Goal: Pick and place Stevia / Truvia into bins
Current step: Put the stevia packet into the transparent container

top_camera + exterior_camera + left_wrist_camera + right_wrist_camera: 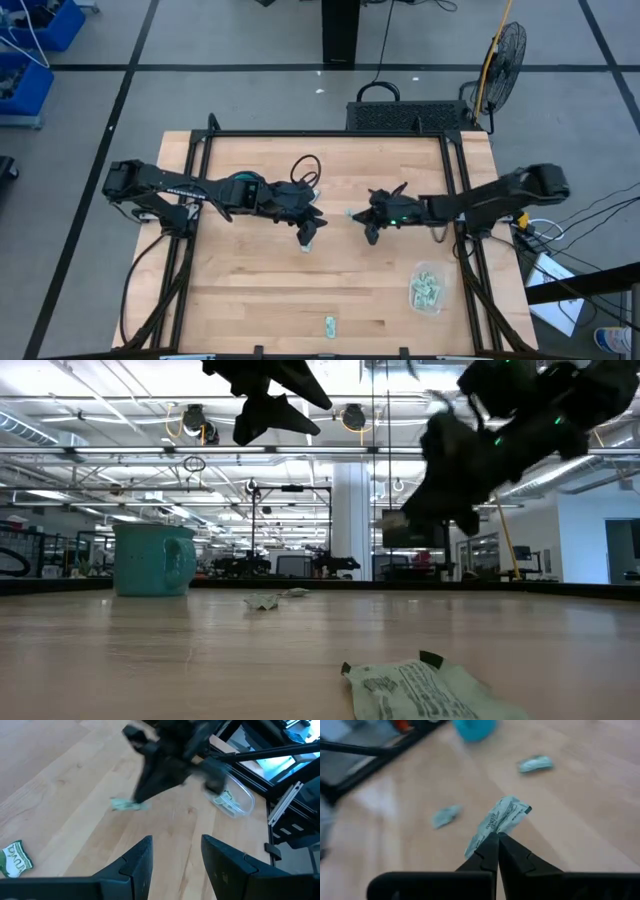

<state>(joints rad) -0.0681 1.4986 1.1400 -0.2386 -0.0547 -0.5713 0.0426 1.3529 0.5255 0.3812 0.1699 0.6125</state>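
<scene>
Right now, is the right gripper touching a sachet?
Touching. The right wrist view shows the right gripper shut on a sachet, lifted above the table.

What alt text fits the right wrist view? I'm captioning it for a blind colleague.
The right hand is shut on a crumpled pale green and white sachet, held above the wooden table. Two more sachets lie on the table, with a teal mug beyond.

Pale, smooth wooden counter (260,290); crinkled matt paper sachets (498,823); clear glossy plastic tub (239,800); matt black gripper (497,851).
</scene>
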